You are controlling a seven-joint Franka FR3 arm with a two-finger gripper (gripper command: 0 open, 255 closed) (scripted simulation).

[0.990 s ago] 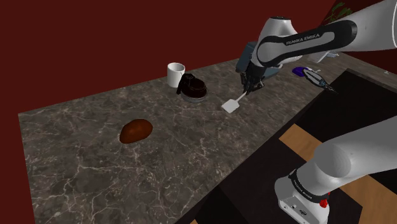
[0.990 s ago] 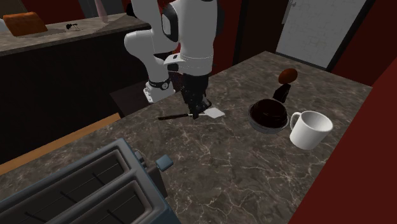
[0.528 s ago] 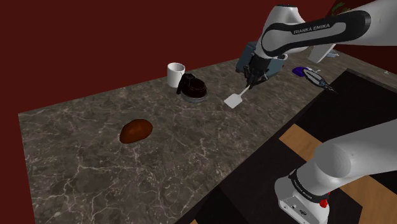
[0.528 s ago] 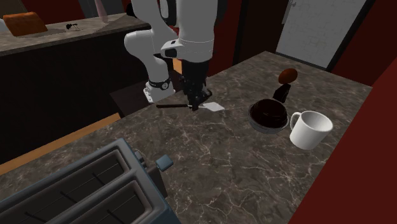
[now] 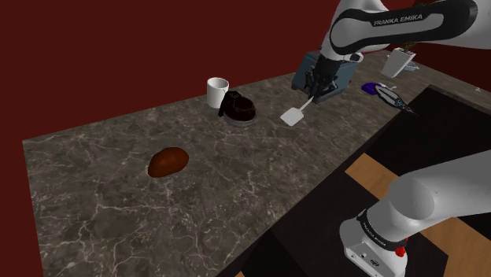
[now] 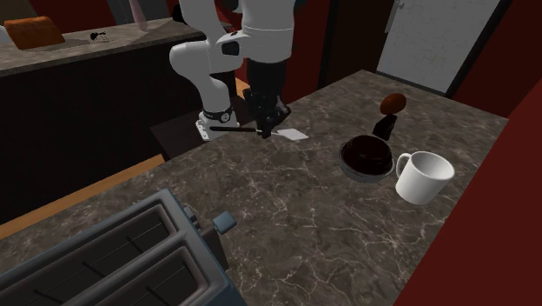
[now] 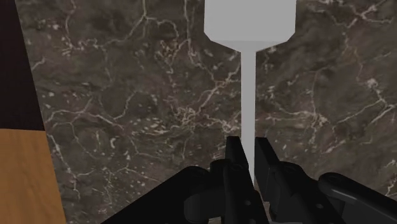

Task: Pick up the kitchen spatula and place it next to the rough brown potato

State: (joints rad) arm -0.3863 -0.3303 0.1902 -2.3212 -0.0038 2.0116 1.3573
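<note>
Grey and flat, the spatula [image 7: 249, 19] blade leads away from your claw [image 7: 248, 149] on a thin pale shaft, and the wrist view shows the two black fingers [image 7: 234, 159] pressed in against that shaft from either side, nearly closed, with the shaft clasped between them. You can see the same grip in the shoulder view: the claw [image 5: 315, 93] hangs above the dark veined marble surface [image 5: 236, 181] near its far end, and the spatula [image 5: 293, 116] slants down from it toward that view's left, blade lowest. From the second exterior view the claw [image 6: 267, 129] points down by the surface [image 6: 304, 217] edge closest to the arm's stand, the spatula [image 6: 294, 134] blade sticking out to that view's right and a dark handle end to its left. Your brown potato [image 5: 167, 161] lies on the surface well apart from the spatula, toward the shoulder view's left. A white mug [image 5: 217, 92] and a dark round vessel [image 5: 238, 108] stand just beside each other, nearer the spatula than the potato is. A grey toaster [image 6: 130, 261] sits at the second exterior view's lower left.
</note>
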